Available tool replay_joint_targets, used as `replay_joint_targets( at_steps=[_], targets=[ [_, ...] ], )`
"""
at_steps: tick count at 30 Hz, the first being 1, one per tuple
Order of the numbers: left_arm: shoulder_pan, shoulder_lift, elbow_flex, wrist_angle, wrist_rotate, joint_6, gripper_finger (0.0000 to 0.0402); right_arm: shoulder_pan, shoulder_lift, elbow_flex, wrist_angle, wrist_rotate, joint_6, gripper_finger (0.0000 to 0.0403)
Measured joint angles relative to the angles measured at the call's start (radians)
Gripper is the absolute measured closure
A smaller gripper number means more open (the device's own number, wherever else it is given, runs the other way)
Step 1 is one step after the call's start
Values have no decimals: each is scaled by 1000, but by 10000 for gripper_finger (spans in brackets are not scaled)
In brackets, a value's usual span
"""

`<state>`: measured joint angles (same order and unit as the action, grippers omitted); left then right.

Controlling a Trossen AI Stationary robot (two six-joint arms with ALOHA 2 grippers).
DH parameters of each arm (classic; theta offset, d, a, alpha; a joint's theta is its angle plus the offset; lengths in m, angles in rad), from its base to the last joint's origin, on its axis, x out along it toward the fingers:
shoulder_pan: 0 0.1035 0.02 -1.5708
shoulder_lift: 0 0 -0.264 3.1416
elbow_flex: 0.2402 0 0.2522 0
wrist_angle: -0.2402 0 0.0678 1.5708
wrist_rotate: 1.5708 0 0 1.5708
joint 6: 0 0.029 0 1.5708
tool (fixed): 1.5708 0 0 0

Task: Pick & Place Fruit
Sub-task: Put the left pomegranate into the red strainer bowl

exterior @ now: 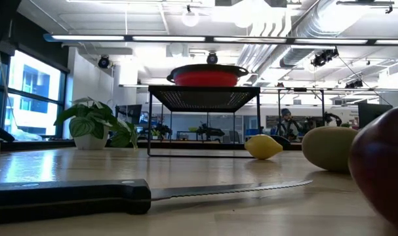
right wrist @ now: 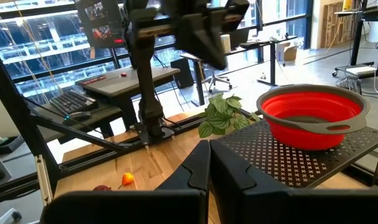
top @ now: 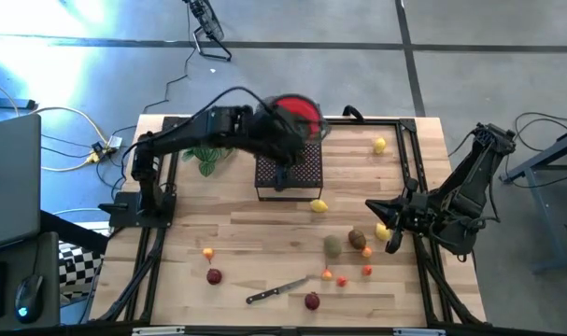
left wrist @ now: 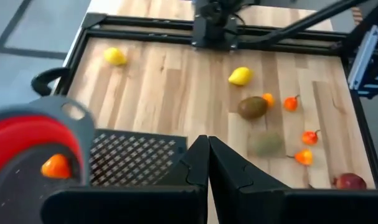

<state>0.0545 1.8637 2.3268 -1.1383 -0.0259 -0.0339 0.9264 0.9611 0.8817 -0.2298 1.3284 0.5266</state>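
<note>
Overhead, the left gripper (top: 281, 177) hung pressed together and empty above the mesh stand (top: 290, 171) beside the red bowl (left wrist: 27, 149), where one small orange fruit (left wrist: 55, 166) sat; the right gripper (top: 391, 236), likewise pressed together, waited at the desk (top: 255, 252) edge; remaining fruit (top: 333, 245) lay scattered.

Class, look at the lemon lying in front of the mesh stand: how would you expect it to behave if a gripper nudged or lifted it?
The lemon is rounded and rests free on the flat table, so a nudge would probably roll it. Its pointed ends suggest a wobbling, curving roll. Its smooth skin might slip between narrow fingers.
</note>
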Motion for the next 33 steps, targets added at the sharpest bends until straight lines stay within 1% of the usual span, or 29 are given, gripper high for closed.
replay_joint_targets(
  at_steps=[3,5,14,16,20,22,24,31,33],
  targets=[
    [-56,5,-13,31,-59,0,401,0,0,0,0,2,-3,400],
    [-87,3,-60,103,-82,0,401,0,0,0,0,2,-6,400],
    [-163,-21,-303,332,-59,-52,401,0,0,0,-4,3,-7,400],
    [-179,-27,-342,409,-60,-52,401,0,0,0,-5,3,-8,400],
    [-190,-71,-415,496,-61,-38,401,0,0,0,-7,4,-8,400],
    [-188,-96,-458,504,-62,-45,401,0,0,0,-8,5,-8,400],
    [-187,-118,-506,560,-63,-52,401,0,0,0,-9,5,-8,400],
    [-226,-232,-719,686,-70,-143,401,0,0,0,-13,6,-8,400],
    [-249,-279,-779,656,-96,-167,401,0,0,0,-18,6,-8,400]
  ],
)
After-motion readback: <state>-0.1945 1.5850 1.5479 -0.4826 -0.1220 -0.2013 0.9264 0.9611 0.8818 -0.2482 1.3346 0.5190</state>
